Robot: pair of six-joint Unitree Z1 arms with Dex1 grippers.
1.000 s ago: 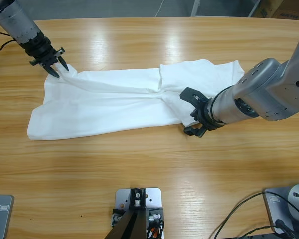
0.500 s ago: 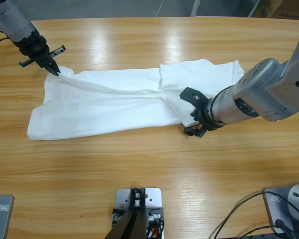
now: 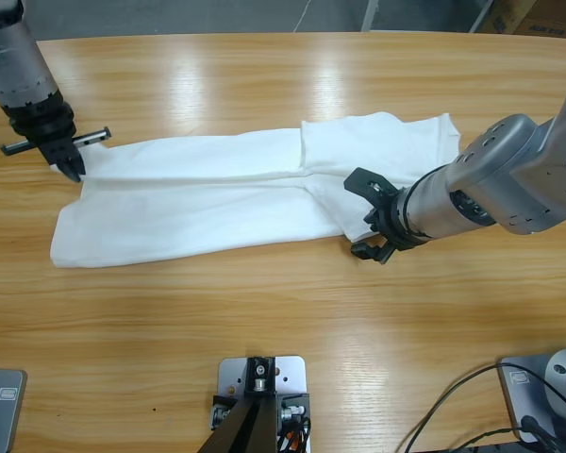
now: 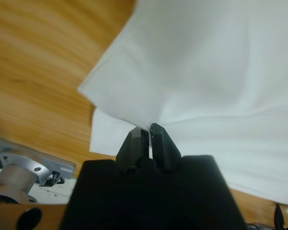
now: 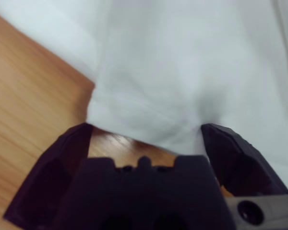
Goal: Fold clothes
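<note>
White cotton T-shirt (image 3: 217, 193) lies long, creased, pinched by left gripper (image 3: 73, 167).

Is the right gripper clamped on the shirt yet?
No: in the right wrist view the right gripper has its jaws spread wide either side of the T-shirt edge.

Long wooden table (image 3: 264, 85), white T-shirt (image 3: 217, 193) spread lengthwise flat across its middle.

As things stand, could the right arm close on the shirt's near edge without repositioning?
Probably yes. The right gripper has its jaws open on either side of the T-shirt edge, with nothing between them but cloth. The left gripper is shut on the far corner, well clear.
</note>
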